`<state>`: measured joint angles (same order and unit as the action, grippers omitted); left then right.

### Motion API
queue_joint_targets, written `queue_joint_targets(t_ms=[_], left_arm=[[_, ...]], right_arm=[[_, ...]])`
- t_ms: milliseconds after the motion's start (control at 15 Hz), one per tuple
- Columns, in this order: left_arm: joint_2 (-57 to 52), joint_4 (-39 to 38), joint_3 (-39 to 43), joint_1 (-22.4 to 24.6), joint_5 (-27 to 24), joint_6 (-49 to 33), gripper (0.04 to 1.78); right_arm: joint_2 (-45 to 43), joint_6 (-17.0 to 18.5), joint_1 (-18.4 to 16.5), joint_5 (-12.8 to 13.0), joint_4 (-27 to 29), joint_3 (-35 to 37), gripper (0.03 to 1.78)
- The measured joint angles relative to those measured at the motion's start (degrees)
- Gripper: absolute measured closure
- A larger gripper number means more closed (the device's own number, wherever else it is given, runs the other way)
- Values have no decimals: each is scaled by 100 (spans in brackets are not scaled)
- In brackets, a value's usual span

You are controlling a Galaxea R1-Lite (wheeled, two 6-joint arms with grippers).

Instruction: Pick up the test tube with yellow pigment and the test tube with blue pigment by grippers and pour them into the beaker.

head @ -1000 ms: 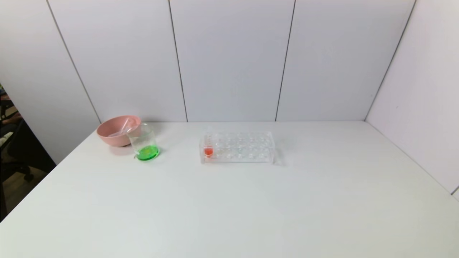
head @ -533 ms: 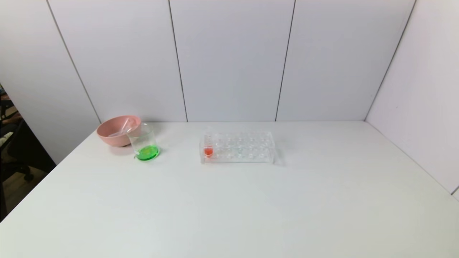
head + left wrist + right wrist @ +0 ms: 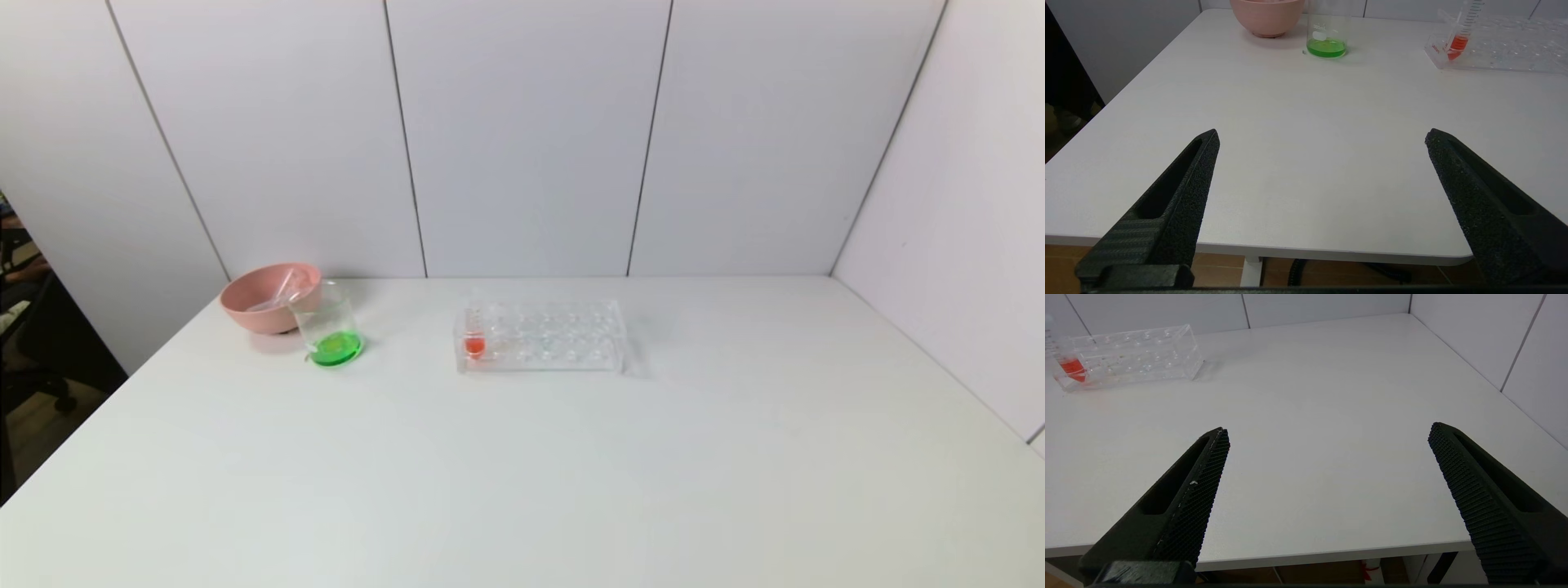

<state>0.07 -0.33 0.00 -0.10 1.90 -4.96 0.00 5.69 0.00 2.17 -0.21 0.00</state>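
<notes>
The beaker point(image 3: 329, 327) stands at the far left of the table with green liquid in its bottom, also in the left wrist view point(image 3: 1327, 32). The test tube with yellow pigment and the test tube with blue pigment are out of view. My left gripper point(image 3: 1323, 136) hovers open at the table's near edge, nothing between its jaws. My right gripper point(image 3: 1329, 430) is open too, at the near edge further right, and empty. Neither arm shows in the head view.
A pink bowl point(image 3: 261, 306) sits just behind the beaker, with clear empty tubes point(image 3: 282, 292) lying in it. A clear tube rack point(image 3: 543, 335) stands mid-table at the back, holding one red-liquid tube point(image 3: 474, 339) at its left end. Wall panels close the back and right.
</notes>
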Motion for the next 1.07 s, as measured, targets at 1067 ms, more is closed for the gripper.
queue_joint_targets(t_ms=[1067], left_arm=[[2, 0, 0, 0, 0, 0, 6]], right_arm=[[0, 0, 0, 2, -4, 0, 4]])
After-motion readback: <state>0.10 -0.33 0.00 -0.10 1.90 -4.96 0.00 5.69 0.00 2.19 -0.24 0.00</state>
